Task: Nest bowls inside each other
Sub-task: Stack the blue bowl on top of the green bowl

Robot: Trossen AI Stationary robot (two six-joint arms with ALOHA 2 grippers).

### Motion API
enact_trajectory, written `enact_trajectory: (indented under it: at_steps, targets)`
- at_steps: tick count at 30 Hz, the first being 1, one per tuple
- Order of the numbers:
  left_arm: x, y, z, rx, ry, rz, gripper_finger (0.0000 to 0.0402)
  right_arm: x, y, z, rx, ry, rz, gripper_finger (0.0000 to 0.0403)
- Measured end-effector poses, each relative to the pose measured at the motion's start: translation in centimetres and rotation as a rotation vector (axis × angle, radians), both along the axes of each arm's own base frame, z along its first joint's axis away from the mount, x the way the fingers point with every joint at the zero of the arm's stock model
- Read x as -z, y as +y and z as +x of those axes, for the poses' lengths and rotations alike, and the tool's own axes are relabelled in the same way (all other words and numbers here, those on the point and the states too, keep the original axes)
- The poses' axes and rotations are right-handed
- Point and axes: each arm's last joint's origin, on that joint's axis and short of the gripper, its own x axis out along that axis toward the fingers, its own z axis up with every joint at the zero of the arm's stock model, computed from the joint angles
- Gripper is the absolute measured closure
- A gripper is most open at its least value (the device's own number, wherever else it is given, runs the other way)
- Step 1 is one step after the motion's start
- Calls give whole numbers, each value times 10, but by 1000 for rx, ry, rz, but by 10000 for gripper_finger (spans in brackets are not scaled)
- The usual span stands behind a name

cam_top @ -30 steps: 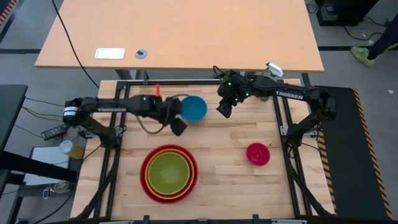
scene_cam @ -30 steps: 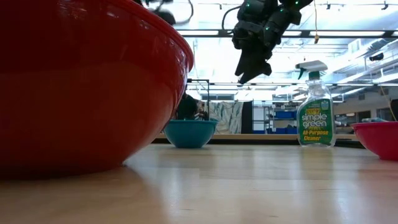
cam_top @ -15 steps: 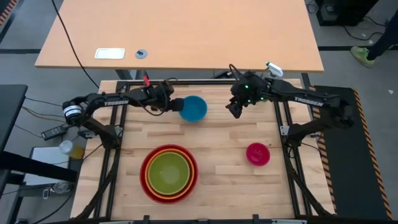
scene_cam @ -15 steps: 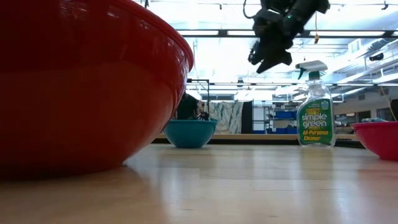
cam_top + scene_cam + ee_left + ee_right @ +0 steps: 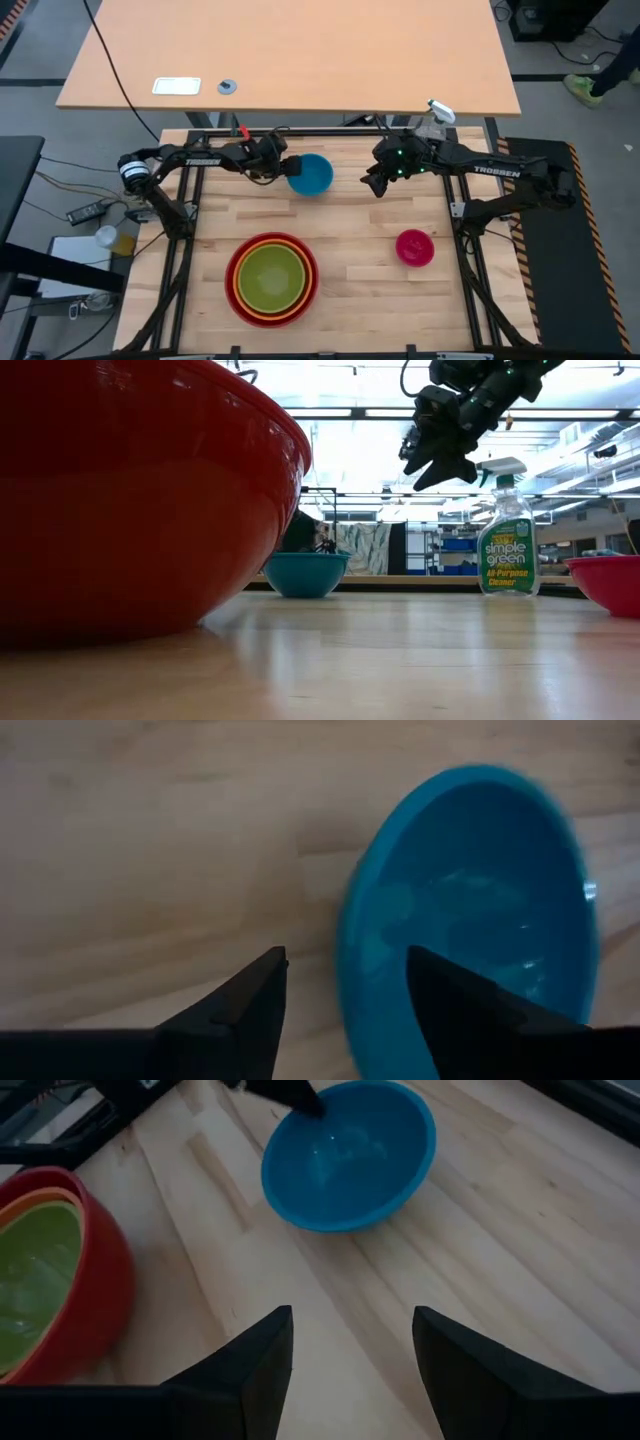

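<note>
The blue bowl (image 5: pixel 311 174) (image 5: pixel 480 900) sits upright on its base near the table's far edge. My left gripper (image 5: pixel 288 168) (image 5: pixel 347 955) is open at the bowl's left rim (image 5: pixel 345 980), with one finger over the inside, one outside and a gap on both sides. My right gripper (image 5: pixel 372 184) (image 5: pixel 425 460) (image 5: pixel 350 1330) hangs open in the air to the right of the blue bowl (image 5: pixel 350 1155). The green bowl (image 5: pixel 271 276) sits in the orange one, and that in the red bowl (image 5: pixel 236 300) (image 5: pixel 130 490), near the front edge. The pink bowl (image 5: pixel 414 247) stands alone at the right.
A clear spray bottle (image 5: pixel 435 112) (image 5: pixel 508 540) stands at the table's far right corner, behind my right arm. Bare wood lies between the blue bowl, the nested stack and the pink bowl (image 5: pixel 605 582). A black metal frame runs round the table.
My left gripper has swung toward the table's far edge and come down, rolling as it went, from the near left of the blue bowl to the bowl's left rim. My right gripper has drawn back a little toward the table's right edge. The bowls have stayed put.
</note>
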Motion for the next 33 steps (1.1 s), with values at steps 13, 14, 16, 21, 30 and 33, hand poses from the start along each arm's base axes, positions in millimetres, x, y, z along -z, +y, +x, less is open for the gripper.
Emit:
enact_trajectory:
  at_steps: [13, 14, 16, 21, 30, 33]
  targets:
    - [28, -16, 15, 58, 81, -40, 210, -3, 3, 4, 22, -31, -14, 190]
    - [29, -17, 16, 62, 83, -41, 210, -3, 3, 4, 23, -31, -14, 190]
    - [29, -19, 17, 62, 86, -34, 210, -2, 3, 4, 23, -30, -14, 190]
    - [29, -22, 18, 59, 93, -22, 244, -2, 3, 4, 22, -30, -14, 190]
    - [29, -22, 18, 62, 94, -19, 350, -2, 4, 4, 21, -30, -10, 190]
    - [27, -22, 20, 66, 74, -10, 385, -2, 5, 4, 20, -33, -2, 190]
